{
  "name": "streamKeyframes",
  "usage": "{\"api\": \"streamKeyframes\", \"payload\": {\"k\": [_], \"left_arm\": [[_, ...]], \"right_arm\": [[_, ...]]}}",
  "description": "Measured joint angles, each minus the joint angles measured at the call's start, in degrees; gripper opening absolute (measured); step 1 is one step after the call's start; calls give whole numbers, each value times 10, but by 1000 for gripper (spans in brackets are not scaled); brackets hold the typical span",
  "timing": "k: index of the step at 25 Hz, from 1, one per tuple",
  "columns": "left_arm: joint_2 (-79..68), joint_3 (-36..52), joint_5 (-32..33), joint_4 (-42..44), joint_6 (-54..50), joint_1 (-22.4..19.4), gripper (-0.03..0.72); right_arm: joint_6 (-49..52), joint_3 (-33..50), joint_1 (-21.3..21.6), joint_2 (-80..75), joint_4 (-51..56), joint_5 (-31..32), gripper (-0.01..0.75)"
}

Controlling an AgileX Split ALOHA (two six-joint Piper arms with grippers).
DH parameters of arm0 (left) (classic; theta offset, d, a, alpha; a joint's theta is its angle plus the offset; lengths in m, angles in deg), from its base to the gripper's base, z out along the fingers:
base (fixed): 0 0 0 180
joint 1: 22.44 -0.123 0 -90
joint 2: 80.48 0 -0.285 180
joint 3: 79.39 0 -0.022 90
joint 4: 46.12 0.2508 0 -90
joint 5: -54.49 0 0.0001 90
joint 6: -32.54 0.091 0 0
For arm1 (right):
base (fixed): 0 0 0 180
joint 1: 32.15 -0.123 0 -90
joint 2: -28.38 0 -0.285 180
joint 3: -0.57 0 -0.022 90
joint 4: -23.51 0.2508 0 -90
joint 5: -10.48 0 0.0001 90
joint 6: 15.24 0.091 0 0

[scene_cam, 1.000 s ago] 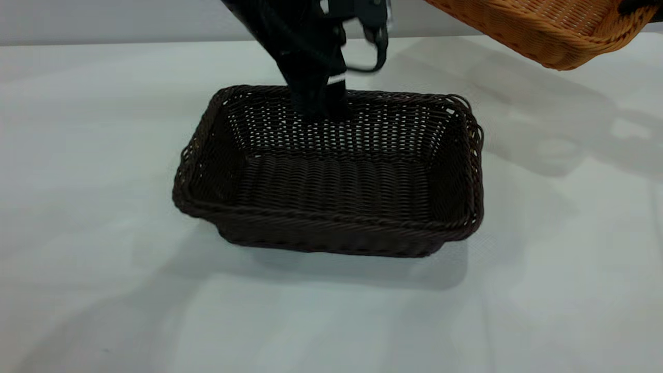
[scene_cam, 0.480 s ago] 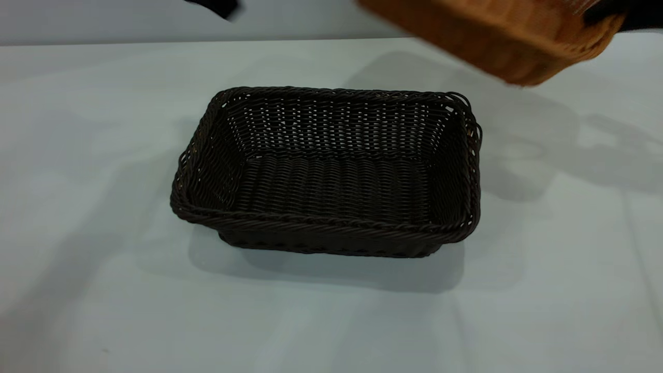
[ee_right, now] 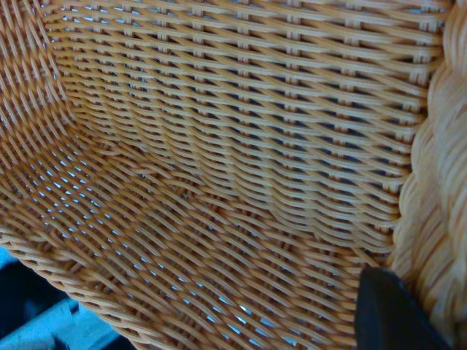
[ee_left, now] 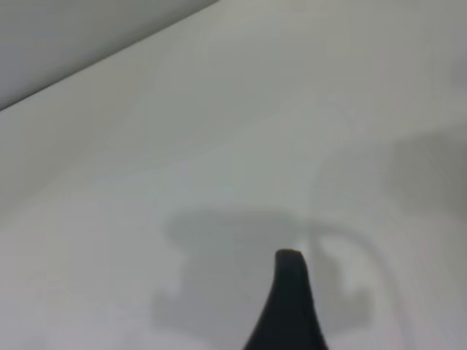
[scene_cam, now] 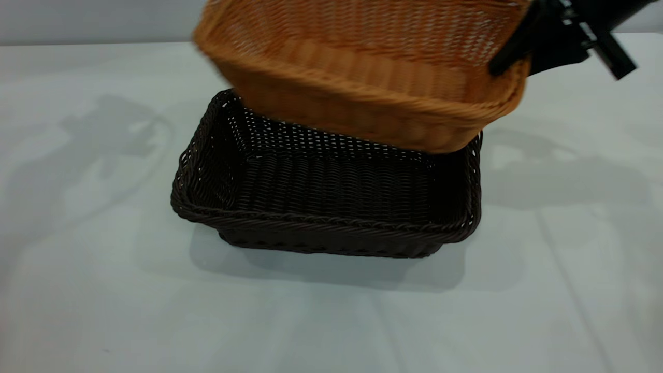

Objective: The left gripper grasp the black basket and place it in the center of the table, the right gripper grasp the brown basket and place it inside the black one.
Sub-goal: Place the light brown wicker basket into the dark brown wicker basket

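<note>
The black basket (scene_cam: 331, 181) stands on the white table (scene_cam: 77, 285) near its middle. The brown basket (scene_cam: 362, 77) hangs tilted just above it, over its far half and right end, apart from it. My right gripper (scene_cam: 510, 57) is shut on the brown basket's right rim. In the right wrist view one finger (ee_right: 390, 313) lies inside the braided rim (ee_right: 438, 182). My left gripper (ee_left: 361, 292) is out of the exterior view. Its wrist view shows one finger (ee_left: 290, 292) over bare table, open and empty.
Bare white tabletop lies all round the black basket. Arm shadows fall on the table at the left (scene_cam: 114, 129) and right (scene_cam: 544, 171). The table's far edge meets a grey wall (scene_cam: 77, 20).
The left gripper has let go of the black basket's far rim and left the exterior view. The right gripper has carried the brown basket leftward and down, over the black basket.
</note>
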Motion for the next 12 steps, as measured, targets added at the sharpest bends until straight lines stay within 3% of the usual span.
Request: {"api": "streamKeyframes", "payload": {"k": [7, 12], "left_arm": [[0, 0, -5, 0, -1, -3, 547], [0, 0, -7, 0, -1, -3, 547]], "right_arm": [[21, 0, -66, 0, -26, 0, 63], [21, 28, -79, 13, -23, -10, 63]]}}
